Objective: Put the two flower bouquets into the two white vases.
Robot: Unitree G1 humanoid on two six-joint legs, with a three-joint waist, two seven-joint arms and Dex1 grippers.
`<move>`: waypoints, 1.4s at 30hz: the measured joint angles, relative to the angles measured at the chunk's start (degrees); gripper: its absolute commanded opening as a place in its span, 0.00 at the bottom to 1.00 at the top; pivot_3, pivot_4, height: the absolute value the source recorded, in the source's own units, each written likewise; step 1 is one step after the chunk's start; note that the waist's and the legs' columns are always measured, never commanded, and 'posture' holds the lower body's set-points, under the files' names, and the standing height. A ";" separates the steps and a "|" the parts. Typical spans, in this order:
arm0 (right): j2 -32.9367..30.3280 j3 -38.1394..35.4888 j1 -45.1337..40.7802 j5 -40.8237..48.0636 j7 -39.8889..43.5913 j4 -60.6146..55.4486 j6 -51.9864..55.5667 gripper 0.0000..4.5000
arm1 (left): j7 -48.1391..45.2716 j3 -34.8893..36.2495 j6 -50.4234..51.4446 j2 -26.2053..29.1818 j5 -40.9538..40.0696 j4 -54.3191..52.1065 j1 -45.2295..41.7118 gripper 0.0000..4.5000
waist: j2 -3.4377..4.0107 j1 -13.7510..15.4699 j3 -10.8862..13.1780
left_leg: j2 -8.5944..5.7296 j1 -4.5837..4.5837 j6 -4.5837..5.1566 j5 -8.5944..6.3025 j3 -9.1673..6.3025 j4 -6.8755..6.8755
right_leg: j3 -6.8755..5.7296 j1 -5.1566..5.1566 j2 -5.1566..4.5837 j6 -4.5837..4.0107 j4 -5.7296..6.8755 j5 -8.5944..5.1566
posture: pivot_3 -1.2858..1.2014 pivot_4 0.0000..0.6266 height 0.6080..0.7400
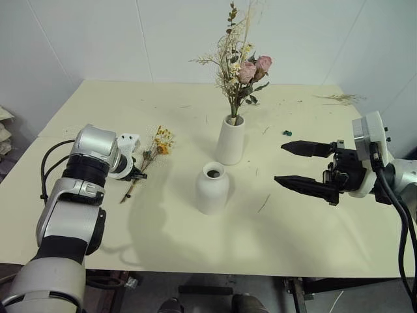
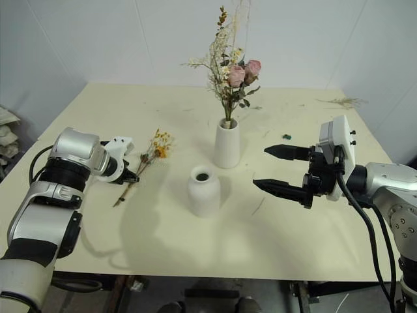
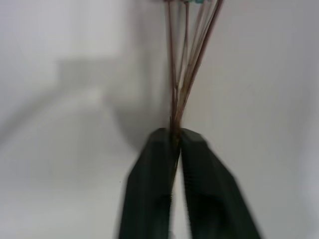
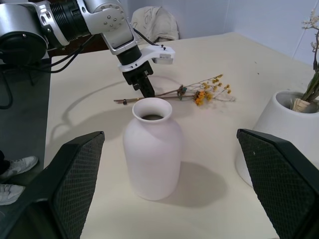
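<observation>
**A:** The left gripper (image 4: 145,87) is clamped tight on the stems of the small sprig of yellow-orange blossoms (image 1: 158,145), which lies flat on the table (image 1: 313,228) just left of the short rounded vase (image 1: 212,188).

**B:** And the right gripper (image 1: 301,167)?

**A:** Jaws spread wide, holding nothing, hovering to the right of that same vase.

**B:** What could spoil this?

**A:** Those stems are thin and wiry. In the left wrist view the fingers (image 3: 149,184) pinch a loose bundle, so a strand could slip free on the lift. The grip also sits close to the cut end, so I'd expect the blossom end to droop and swing. The narrow neck leaves little margin, and a nudge might tip the vase.

**B:** Contents?

**A:** The tall vase (image 1: 230,139) already holds the large bunch of pink roses (image 1: 246,70), upright. The short one looks empty, its mouth dark.
</observation>
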 measured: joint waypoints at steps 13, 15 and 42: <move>-0.27 -4.44 5.61 0.73 -0.92 -1.82 0.15 1.00 | 12.05 16.34 -27.75 -2.44 -0.59 7.65 -1.44 0.02 | -0.05 -0.25 0.03 | 0.00 -0.13 -0.05 0.03 -0.01 0.07 | 0.00 -0.09 0.00 0.07 -0.01 0.10 | 0.52 0.24 1.00; -0.29 -5.36 6.23 1.01 -0.94 -2.08 0.15 1.00 | 13.40 20.10 -36.25 -3.17 -1.78 7.61 -1.81 0.02 | -0.05 -0.13 0.03 | 0.00 -0.18 -0.06 0.04 0.00 0.10 | 0.00 -0.09 -0.02 0.10 -0.03 0.11 | 0.52 0.24 1.00; -2.72 -13.32 10.58 8.26 3.69 -5.03 -0.90 1.00 | -23.10 26.99 -63.20 -18.60 -32.63 -22.10 7.56 0.02 | -0.04 1.12 0.02 | -0.02 -0.20 0.00 0.06 0.03 0.55 | 0.01 0.08 -0.02 0.17 -0.03 0.34 | 0.52 0.24 1.00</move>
